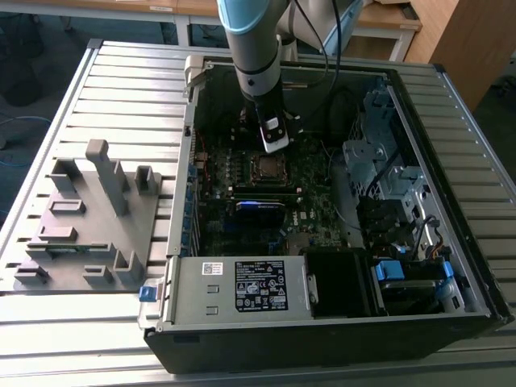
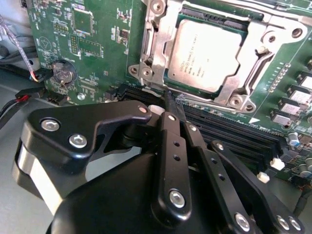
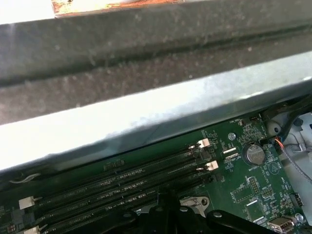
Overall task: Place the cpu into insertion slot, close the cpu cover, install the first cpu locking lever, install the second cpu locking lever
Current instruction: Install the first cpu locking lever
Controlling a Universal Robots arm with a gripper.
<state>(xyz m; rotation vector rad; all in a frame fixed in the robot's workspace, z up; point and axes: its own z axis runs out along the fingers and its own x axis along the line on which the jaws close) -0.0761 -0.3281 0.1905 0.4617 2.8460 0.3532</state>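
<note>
The gripper sits closest, its black fingers pressed together on nothing I can make out, tips just short of the insertion slot. Beyond them the cpu lies seated, framed by the cpu cover. The chip is probably light, rigid and fragile, so it should be held by its edges only. Memory slots crowd just beside the tips, and a coin battery sits well aside.

case walls ring board | drive cage on exterior view's right | room over cpu cover
</note>
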